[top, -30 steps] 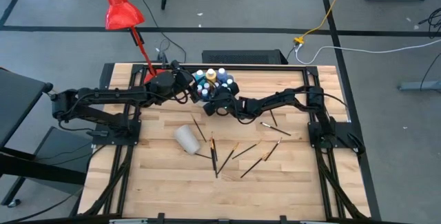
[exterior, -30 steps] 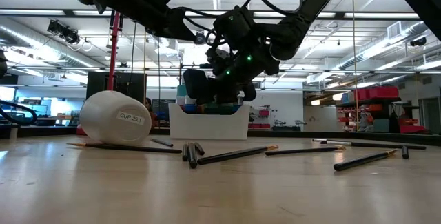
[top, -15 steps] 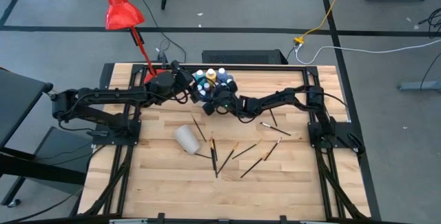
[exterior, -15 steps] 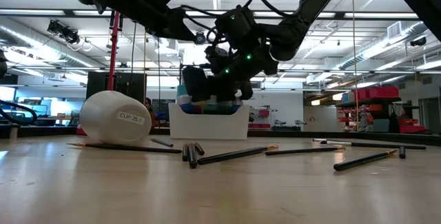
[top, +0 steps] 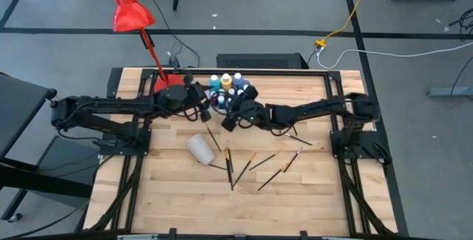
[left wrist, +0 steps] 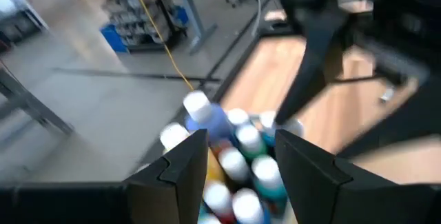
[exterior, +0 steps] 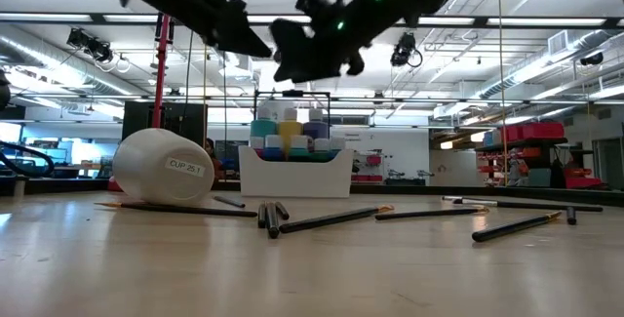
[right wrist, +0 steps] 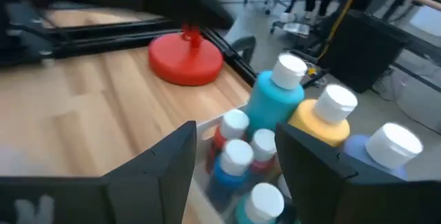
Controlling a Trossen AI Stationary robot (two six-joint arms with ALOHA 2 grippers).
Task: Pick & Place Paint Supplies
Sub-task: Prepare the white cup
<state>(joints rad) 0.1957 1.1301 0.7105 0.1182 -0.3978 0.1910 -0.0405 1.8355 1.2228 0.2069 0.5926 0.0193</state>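
From above, the paint bottles (top: 226, 85) stand clustered at the far edge of the wooden surface (top: 170, 188). The left pincer (top: 205, 100) and right pincer (top: 230, 119) hang close beside them. Brushes (top: 251, 162) lie scattered nearer, by a tipped white cup (top: 200, 149).

At table height, the bottles sit in a white bin (exterior: 295, 172), both pincers raised above it.

Left wrist: fingers (left wrist: 180, 165) spread wide, empty, over the bottles.

Right wrist: fingers (right wrist: 169, 155) wide, empty, bottles just beyond.
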